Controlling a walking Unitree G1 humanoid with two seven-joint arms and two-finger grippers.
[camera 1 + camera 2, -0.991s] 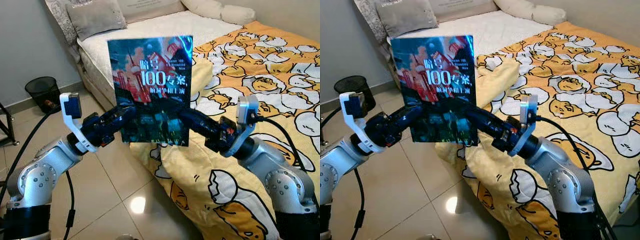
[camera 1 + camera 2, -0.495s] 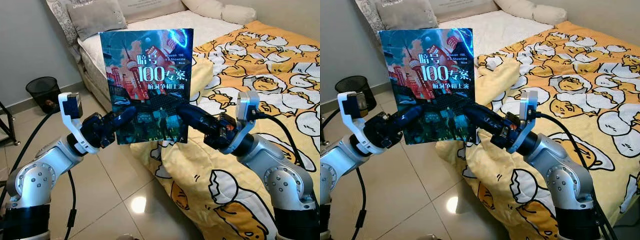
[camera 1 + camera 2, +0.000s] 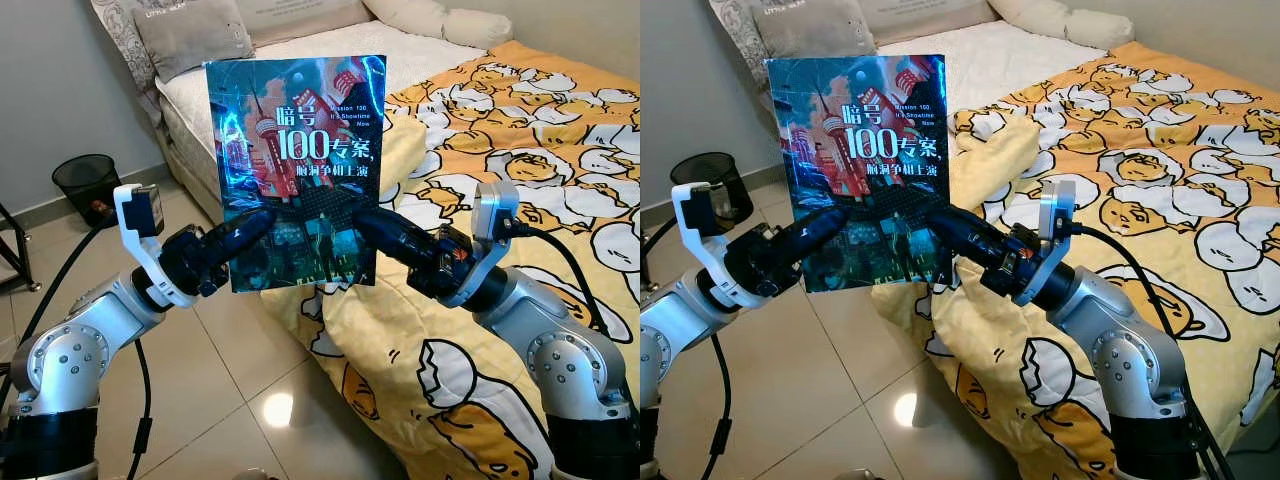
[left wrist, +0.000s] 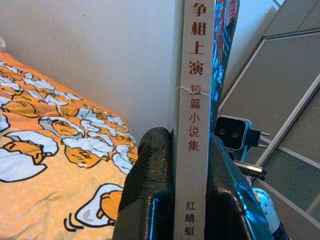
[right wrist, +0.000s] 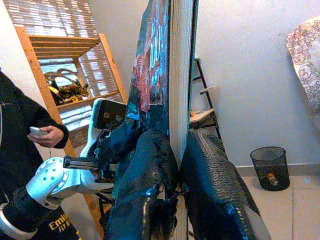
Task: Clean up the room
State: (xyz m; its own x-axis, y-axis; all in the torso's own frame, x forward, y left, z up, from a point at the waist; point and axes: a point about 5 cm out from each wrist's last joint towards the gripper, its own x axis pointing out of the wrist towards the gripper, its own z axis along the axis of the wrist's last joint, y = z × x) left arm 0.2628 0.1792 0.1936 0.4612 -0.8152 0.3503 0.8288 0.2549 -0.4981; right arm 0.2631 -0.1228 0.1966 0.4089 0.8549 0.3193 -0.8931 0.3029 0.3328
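A book (image 3: 296, 170) is being held upright in the air in front of the robot, cover toward the head camera, above the floor (image 3: 210, 370) beside the bed (image 3: 330, 50). It is being gripped at its lower left edge by the left gripper (image 3: 262, 222) and at its lower right edge by the right gripper (image 3: 362, 217), each pair of fingers clamped on the book. In the left wrist view the white spine with red lettering is being pinched between the two black fingers (image 4: 150, 195), and the right arm's wrist camera (image 4: 231, 133) is being seen past it, with the yellow patterned quilt (image 4: 45, 165) to one side. In the right wrist view the page edge is being squeezed between the fingers (image 5: 207, 180); a wooden shelf (image 5: 65, 65) and a person (image 5: 20, 145) in dark clothing, holding a small device in one hand (image 5: 47, 136), are being shown behind. A black wire bin (image 3: 85, 185) is being seen on the floor by the wall, and a grey pillow (image 3: 190, 32) at the head of the bed.
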